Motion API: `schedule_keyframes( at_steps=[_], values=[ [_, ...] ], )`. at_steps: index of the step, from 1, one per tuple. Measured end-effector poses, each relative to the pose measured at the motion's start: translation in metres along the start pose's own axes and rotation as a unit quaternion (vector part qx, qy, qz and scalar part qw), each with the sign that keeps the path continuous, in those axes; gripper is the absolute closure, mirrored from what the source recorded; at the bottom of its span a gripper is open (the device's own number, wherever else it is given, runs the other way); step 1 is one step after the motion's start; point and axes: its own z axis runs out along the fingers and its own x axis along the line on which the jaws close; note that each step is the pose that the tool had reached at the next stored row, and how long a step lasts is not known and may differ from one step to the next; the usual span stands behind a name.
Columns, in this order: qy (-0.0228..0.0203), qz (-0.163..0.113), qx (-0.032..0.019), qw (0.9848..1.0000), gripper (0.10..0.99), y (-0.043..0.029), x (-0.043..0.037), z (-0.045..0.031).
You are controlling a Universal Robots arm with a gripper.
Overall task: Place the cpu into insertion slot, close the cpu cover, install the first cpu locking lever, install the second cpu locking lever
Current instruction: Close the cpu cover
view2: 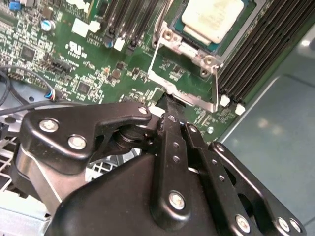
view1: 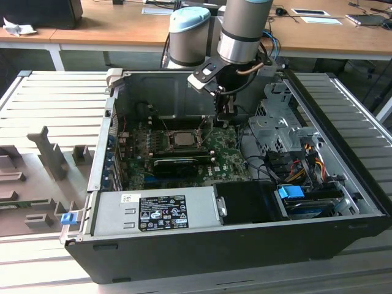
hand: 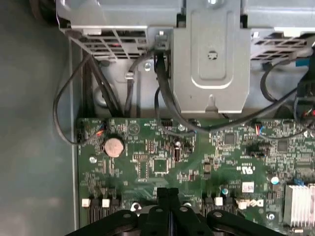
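Black tool (view2: 169, 102) partly hides the open cpu cover (view2: 199, 102).

One cpu (view2: 212, 18) is counted in one insertion slot (view2: 172, 30); one cpu cover (view2: 192, 98) is counted at the slot's edge; one gripper (view2: 167, 101) is seen; on the one green board (hand: 147, 167) one coin cell (hand: 114, 146) is counted near an edge; one black card (view1: 184, 164) and one power supply (view1: 153, 211) are counted inside the one case (view1: 245, 245).

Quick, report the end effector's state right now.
End effector: closed, fingers together, tip against the edge of the open cpu cover; whether it pinches that edge cannot be told.
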Motion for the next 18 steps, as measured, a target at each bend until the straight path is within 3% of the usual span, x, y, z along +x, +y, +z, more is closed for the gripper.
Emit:
schedule_keyframes(
  at_steps=[4,18],
  values=[
    [0.0,0.0,-0.0032,1.0,0.98,-0.0012,0.0001,0.0001],
    [0.0,0.0,-0.0238,0.9997,0.98,-0.0242,0.0001,0.0026]
  ],
)
